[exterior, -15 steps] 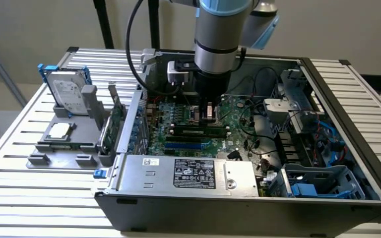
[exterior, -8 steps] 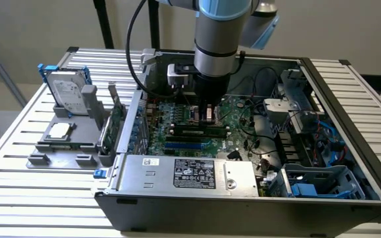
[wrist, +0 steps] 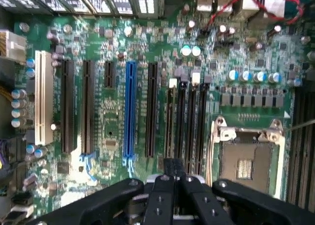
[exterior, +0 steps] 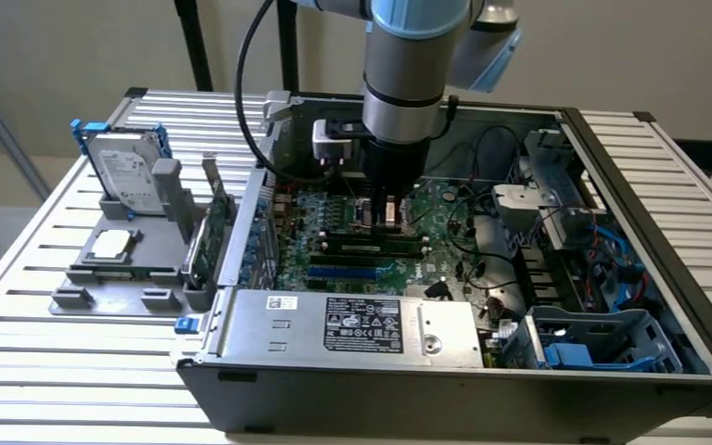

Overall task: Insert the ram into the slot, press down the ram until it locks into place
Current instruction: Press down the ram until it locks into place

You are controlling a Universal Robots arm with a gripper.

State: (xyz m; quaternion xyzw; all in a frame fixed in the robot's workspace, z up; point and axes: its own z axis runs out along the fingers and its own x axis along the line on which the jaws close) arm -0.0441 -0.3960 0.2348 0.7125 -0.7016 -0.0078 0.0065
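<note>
Slatted metal table [exterior: 34, 306] carries the open computer case [exterior: 653, 232], where we see the gripper [exterior: 387, 215] low over the motherboard [exterior: 331, 264] at frame centre. Its fingers [wrist: 170, 185] look pressed together above the ram [wrist: 170, 121], seated in the slot [wrist: 180, 121].

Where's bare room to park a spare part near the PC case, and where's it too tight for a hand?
Free: the slatted table in front of the grey fixture, and the slats along the case's far side, at the exterior view's right. Tight: inside the case, where the arm hangs over the motherboard, with cables and the drive cage alongside.
</note>
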